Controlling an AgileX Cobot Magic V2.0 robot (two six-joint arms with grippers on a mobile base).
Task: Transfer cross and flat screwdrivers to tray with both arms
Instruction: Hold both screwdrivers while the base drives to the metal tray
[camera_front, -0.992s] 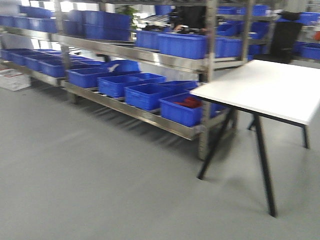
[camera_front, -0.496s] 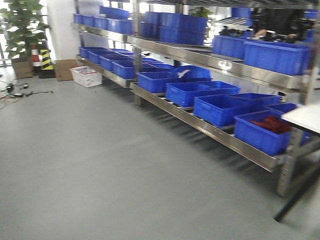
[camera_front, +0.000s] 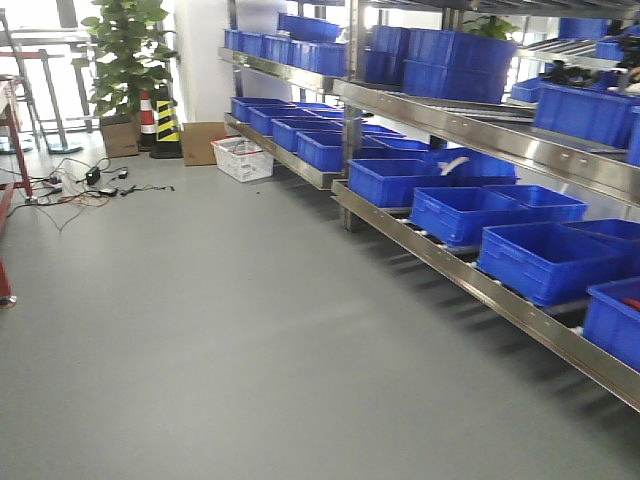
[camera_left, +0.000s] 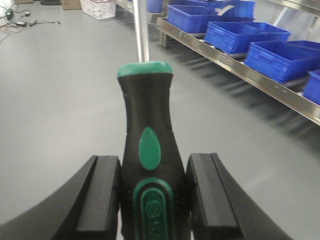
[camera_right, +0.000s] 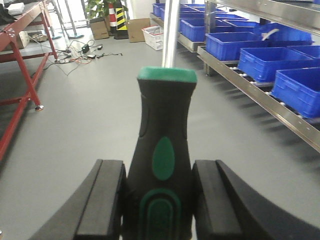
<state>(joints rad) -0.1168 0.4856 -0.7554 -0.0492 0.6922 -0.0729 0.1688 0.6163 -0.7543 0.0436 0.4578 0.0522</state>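
In the left wrist view my left gripper (camera_left: 154, 192) is shut on the black-and-green handle of a screwdriver (camera_left: 147, 125), whose grey shaft points up and away from me. The right wrist view shows the same: my right gripper (camera_right: 159, 197) is shut on the handle of the other screwdriver (camera_right: 165, 125), shaft pointing forward. Both tips run out of the top of their views, so I cannot tell cross from flat. The tray is out of view. Neither arm shows in the front-facing view.
A long steel rack (camera_front: 470, 270) loaded with blue plastic bins (camera_front: 540, 255) runs along the right. Grey floor (camera_front: 200, 330) spreads ahead. At the far left stand a potted plant (camera_front: 125, 50), a striped cone (camera_front: 165, 120), a white basket (camera_front: 242, 158) and loose cables (camera_front: 80, 185). A red-framed table (camera_right: 25, 60) is to my left.
The front view has swung left: the white table seen a second ago has left the frame, and the plant, cone and cables have come into sight.
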